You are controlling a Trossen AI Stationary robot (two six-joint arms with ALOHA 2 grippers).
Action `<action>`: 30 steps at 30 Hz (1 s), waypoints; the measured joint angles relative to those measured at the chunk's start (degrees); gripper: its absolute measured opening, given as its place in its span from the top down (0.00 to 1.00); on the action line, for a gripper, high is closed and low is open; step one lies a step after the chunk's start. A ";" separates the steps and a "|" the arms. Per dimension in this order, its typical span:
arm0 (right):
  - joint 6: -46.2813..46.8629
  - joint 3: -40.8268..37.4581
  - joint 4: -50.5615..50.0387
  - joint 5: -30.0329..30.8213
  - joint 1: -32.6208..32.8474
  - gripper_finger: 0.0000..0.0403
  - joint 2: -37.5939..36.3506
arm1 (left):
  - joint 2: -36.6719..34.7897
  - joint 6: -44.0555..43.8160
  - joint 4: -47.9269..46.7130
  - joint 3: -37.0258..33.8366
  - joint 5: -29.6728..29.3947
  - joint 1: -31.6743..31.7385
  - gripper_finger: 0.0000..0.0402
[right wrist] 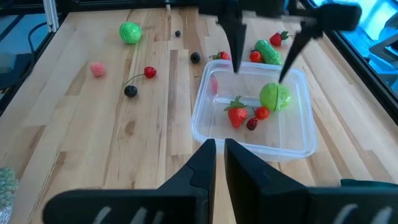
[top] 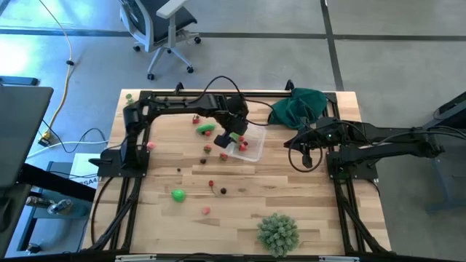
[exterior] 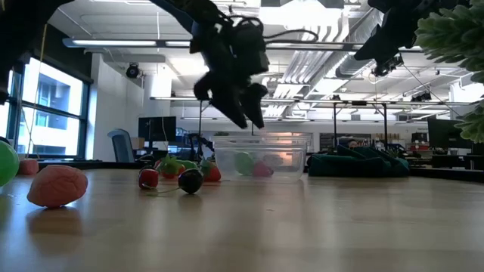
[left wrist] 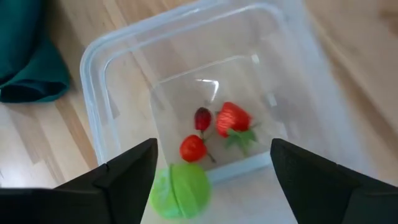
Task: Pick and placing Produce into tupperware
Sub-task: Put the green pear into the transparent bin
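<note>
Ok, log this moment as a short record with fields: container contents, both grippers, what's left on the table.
tupperware: clear, on the wooden table, near the dark green cloth
inside it: strawberry, round green piece, small red piece, dark red piece
left gripper: open, hanging directly over the tupperware, holding nothing
right gripper: shut, empty, waiting beside the tupperware
still loose on the table: green ball, pink piece, red cherry, dark berries
other: spiky pale-green ball at the table's near edge
</note>
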 joint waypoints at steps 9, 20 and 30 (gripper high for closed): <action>0.02 0.00 -0.01 -0.02 -0.02 0.94 0.01 | -5.44 -2.51 -16.97 0.04 2.73 -1.79 0.30; 0.01 0.00 0.04 0.00 -0.02 0.94 0.01 | -9.55 -11.36 -36.17 -0.02 2.76 -5.96 0.37; 0.00 0.00 0.08 0.00 0.00 0.94 0.00 | -15.04 -14.61 -38.16 -0.14 -0.67 -12.63 0.38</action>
